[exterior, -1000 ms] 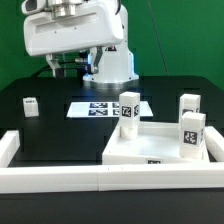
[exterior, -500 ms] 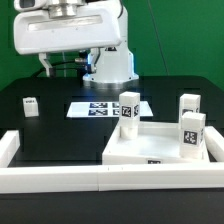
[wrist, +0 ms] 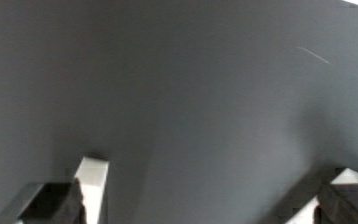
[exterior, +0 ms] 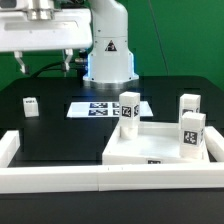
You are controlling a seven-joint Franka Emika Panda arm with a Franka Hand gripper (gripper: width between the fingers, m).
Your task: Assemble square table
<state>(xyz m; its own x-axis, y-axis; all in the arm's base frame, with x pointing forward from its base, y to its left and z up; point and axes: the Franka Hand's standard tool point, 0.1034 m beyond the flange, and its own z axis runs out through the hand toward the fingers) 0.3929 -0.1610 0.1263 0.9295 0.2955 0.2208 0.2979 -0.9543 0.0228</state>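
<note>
The square table's white slab [exterior: 160,143] lies flat at the exterior view's right, against the low white wall. Three white tagged legs stand upright at it: one at its far left corner [exterior: 128,113], one at the far right [exterior: 188,105], one on the right side [exterior: 192,133]. Another leg [exterior: 30,106] lies alone on the black table at the left. My gripper [exterior: 44,62] hangs high at the upper left, open, above and behind that lone leg. In the wrist view my gripper [wrist: 215,198] shows both fingertips [wrist: 92,185] over bare dark table, with nothing between them.
The marker board [exterior: 104,108] lies flat in the middle, left of the slab. A low white border wall [exterior: 70,178] runs along the front, with side walls running back at the left [exterior: 9,146] and right. The arm's base [exterior: 108,55] stands at the back centre.
My gripper has moved toward the exterior view's left, uncovering the arm's base. It stays open. The slab and legs have not moved.
</note>
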